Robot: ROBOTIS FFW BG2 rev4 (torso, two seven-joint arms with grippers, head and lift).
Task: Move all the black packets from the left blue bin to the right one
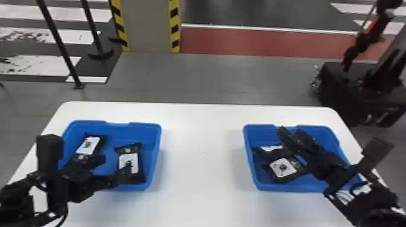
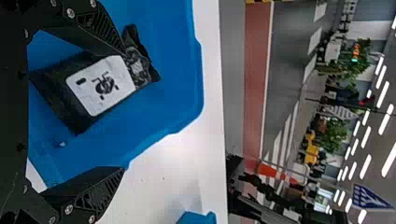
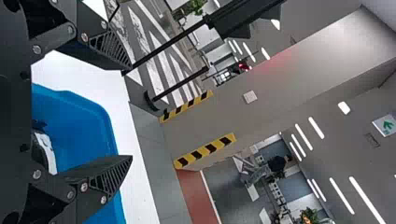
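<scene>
The left gripper [image 2: 123,110] and right gripper [image 3: 130,112] have fingers spread wide; closing off-centre could shove the packet [image 2: 102,88] aside, though finger height is hard to judge.

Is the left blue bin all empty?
No, two black packets with white labels lie inside the left blue bin.

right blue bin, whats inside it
Inside the bin, at least two black packets with white labels lie close together. The black right gripper covers part of the interior, so anything hidden there cannot be told.
</scene>
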